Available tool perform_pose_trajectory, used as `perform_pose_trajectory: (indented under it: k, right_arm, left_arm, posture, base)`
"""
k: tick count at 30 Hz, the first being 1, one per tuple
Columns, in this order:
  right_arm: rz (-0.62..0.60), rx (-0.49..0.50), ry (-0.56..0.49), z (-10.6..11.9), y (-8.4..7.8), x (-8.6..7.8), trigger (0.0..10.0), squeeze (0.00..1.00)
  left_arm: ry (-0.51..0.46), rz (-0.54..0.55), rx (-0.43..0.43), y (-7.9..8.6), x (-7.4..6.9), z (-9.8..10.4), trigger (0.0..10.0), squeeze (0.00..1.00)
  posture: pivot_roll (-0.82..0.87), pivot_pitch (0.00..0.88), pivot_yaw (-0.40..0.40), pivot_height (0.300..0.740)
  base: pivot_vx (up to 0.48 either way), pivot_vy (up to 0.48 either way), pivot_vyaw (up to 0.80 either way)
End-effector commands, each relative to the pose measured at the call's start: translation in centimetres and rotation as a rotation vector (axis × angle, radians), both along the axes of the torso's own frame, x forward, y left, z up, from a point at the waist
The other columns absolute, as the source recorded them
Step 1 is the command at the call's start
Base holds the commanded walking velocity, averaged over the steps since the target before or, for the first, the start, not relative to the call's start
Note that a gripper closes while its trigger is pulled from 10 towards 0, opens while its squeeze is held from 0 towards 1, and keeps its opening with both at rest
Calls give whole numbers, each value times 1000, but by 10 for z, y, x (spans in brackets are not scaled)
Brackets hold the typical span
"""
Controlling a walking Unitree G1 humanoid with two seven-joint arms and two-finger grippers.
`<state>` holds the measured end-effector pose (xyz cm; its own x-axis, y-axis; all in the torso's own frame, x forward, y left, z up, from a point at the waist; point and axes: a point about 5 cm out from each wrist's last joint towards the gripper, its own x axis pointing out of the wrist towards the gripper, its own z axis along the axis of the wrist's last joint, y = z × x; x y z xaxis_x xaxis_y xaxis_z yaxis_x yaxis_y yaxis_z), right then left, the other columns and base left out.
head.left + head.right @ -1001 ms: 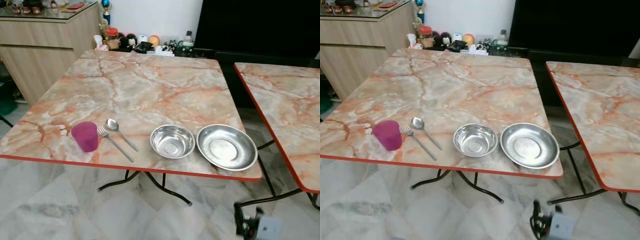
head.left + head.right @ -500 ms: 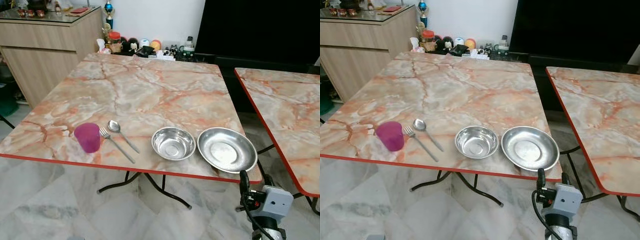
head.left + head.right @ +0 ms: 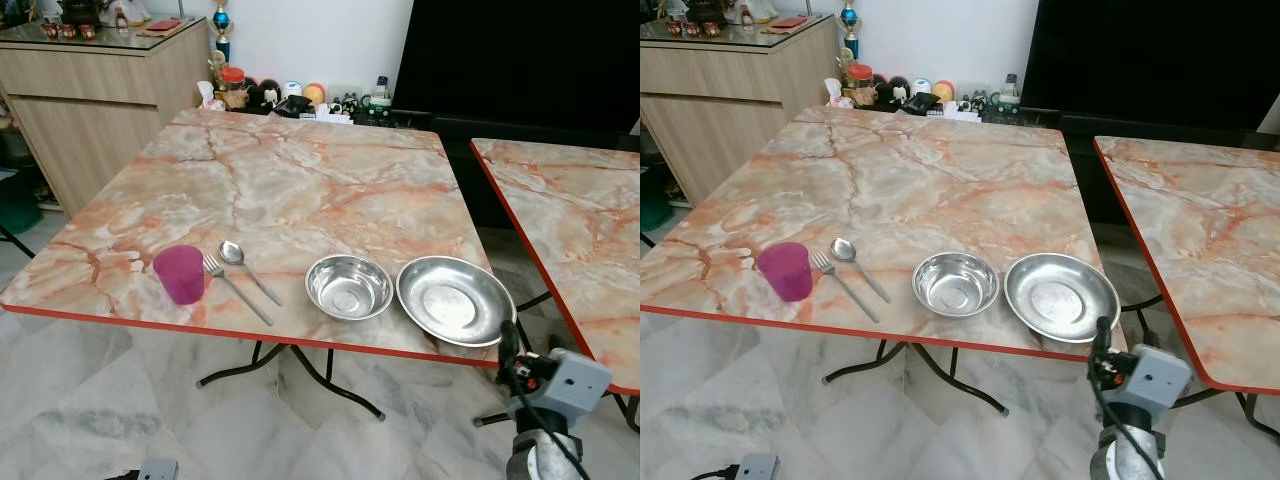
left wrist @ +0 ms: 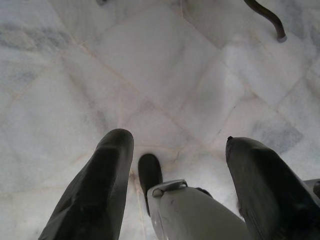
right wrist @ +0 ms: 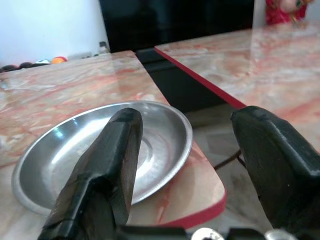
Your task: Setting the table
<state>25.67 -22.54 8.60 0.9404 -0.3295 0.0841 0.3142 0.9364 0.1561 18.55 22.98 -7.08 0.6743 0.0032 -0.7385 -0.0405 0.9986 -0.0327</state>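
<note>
Bench: marble-patterned, red-edged.
Plate: steel, light, stiff, slippery; best pinched at near rim.
Right tool: spread wide, empty, near plate's rim.
Left tool: spread wide, above floor.

No text, label, brand or number can be read anywhere; the jars and small things on the low shelf behind the table are too small and blurred to make out any writing.
</note>
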Motion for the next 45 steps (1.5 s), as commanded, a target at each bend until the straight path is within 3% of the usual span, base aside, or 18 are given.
perform_pose_trajectory:
  k: [1, 5, 11, 23, 38, 45]
  right_arm:
    - [-24, 22, -11, 3, -3, 3, 10000, 0]
    - [-20, 47, -33, 12, -2, 13, 10000, 0]
    - [-11, 57, -25, 10, 0, 14, 10000, 0]
    - [40, 32, -40, 14, 13, 21, 10000, 0]
    - [33, 27, -45, 18, 10, 25, 10000, 0]
    - [8, 36, -35, 15, 5, 16, 10000, 0]
  left_arm:
    - [3, -4, -14, -3, -1, -1, 10000, 0]
    - [9, -13, -18, -7, -4, -3, 10000, 0]
    - [4, -10, -23, -9, -5, -4, 10000, 0]
    - [-15, 24, -17, -3, -4, -2, 10000, 0]
    - [-9, 27, 2, -1, -6, -2, 10000, 0]
    - [-10, 36, -3, 0, -7, -3, 10000, 0]
  posture:
    - [-81, 0, -44, 740]
    - [-75, 0, -46, 740]
    - [-70, 4, -49, 740]
    - [-63, 23, -50, 740]
    - [-62, 46, -50, 740]
    - [-59, 61, -52, 740]
  base:
    - [0, 0, 0]
    - [0, 0, 0]
    - [0, 0, -717]
    - [165, 0, 0]
    - [254, 0, 0]
    - [0, 0, 0]
